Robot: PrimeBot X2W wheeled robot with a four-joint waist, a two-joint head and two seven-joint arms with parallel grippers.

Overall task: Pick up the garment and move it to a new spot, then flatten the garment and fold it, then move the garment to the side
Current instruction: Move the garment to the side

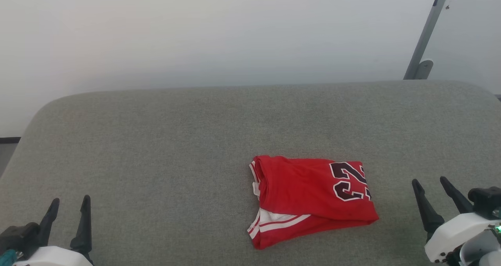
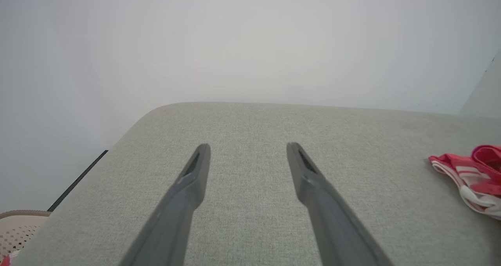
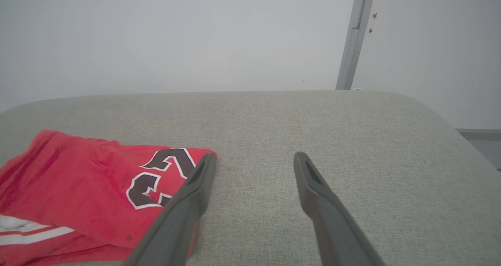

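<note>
garment (image 1: 309, 197): folded red bundle, lower centre-right of frame, on grey desk (image 1: 156, 148). my left tool (image 1: 71, 198), right tool (image 1: 429, 180): spread wide, holding nothing. best, i judge: pinch all layers together so the fold keeps.

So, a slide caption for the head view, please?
Folded red "23" jersey on grey cushion; left gripper and right gripper open, empty.

A: We note a grey fabric-covered surface (image 1: 156, 141) with rounded far corners. A pale wall (image 1: 195, 31) stands behind it.
B: Agreed. We also log a grey metal post (image 1: 426, 35) rising along that wall at far right, its foot (image 1: 424, 68) just behind the surface's far edge.
A: Left wrist view: we see a beige perforated basket (image 2: 17, 229) past the surface's left edge, near a dark strip (image 2: 78, 180) at the wall's base.
</note>
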